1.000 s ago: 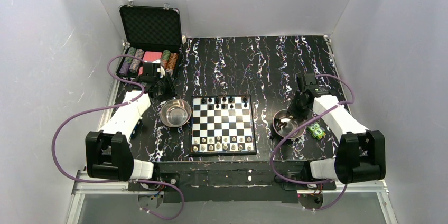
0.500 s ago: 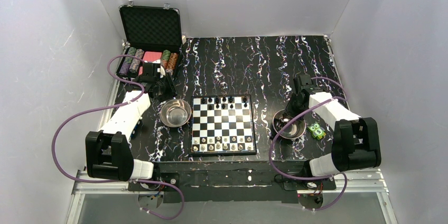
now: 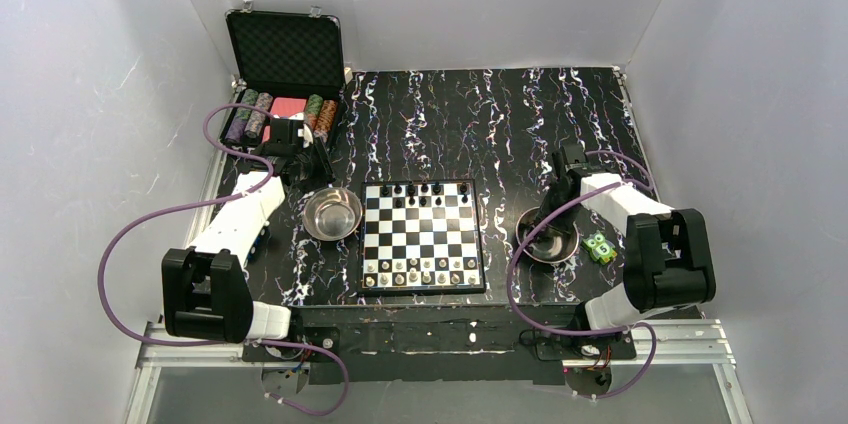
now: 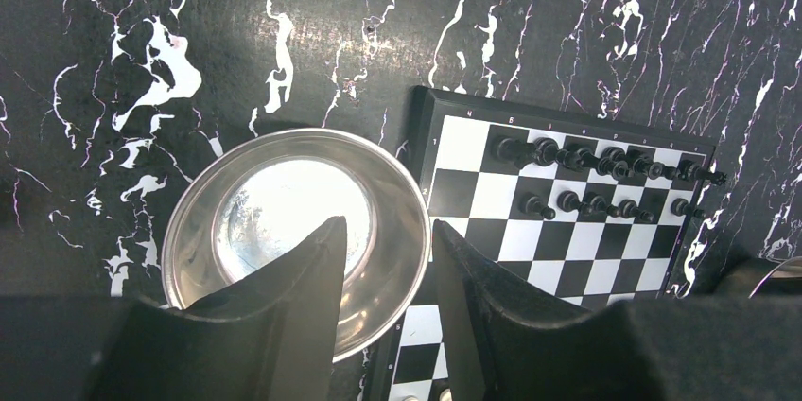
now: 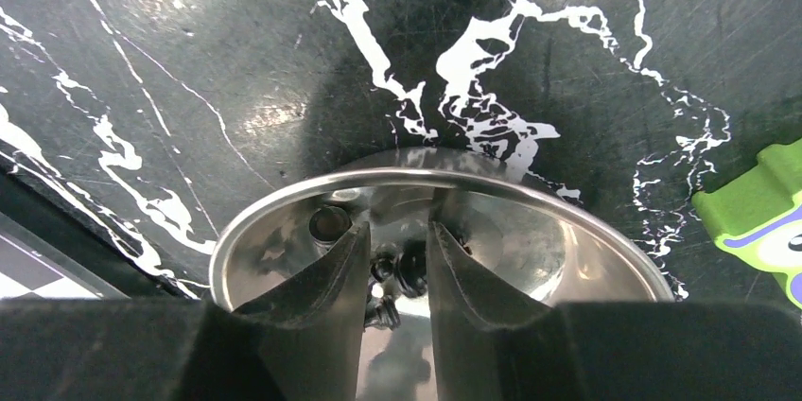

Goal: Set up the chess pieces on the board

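I have the right pincer down in the right bowl, part-open astride loose black chess pieces, grip uncertain, to feed the board at the middle of the bench; left pincer hangs part-open, empty, over the left bowl.

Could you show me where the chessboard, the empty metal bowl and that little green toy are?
chessboard (image 3: 421, 234), overhead view, a bare square near its middle.
empty metal bowl (image 4: 284, 217), left wrist view, its bare shiny bottom.
green toy (image 3: 600, 247), overhead view, its top face.
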`<action>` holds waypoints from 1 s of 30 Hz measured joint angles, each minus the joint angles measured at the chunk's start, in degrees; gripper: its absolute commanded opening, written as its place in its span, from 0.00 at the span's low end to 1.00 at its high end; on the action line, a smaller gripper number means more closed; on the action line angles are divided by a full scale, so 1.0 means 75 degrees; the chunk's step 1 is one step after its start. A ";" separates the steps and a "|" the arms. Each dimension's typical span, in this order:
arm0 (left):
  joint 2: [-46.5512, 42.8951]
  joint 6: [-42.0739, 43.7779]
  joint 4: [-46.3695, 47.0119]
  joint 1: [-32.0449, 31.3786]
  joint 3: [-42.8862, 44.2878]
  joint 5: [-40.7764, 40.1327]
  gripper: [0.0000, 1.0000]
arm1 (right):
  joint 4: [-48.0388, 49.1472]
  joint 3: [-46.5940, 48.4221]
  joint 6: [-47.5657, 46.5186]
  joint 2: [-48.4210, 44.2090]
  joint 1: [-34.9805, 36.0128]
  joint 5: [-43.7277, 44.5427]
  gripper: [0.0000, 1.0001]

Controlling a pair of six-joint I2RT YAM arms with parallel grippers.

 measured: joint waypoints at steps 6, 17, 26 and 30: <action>0.0000 0.0003 0.0000 0.0000 0.0000 0.0000 0.37 | -0.0006 -0.0067 -0.0044 0.0055 0.0000 0.0012 0.36; 0.0000 0.0000 0.0003 0.0000 0.0000 0.0026 0.37 | -0.0012 -0.0093 -0.0044 -0.0187 0.0000 0.0038 0.36; 0.0000 -0.0020 0.0003 0.0000 0.0000 0.0055 0.37 | -0.0385 -0.0096 -0.0052 -0.0968 0.0000 0.0187 0.39; 0.0000 -0.0026 0.0006 0.0000 0.0000 0.0064 0.37 | -0.0629 -0.0105 -0.0041 -0.1049 0.0000 0.0259 0.41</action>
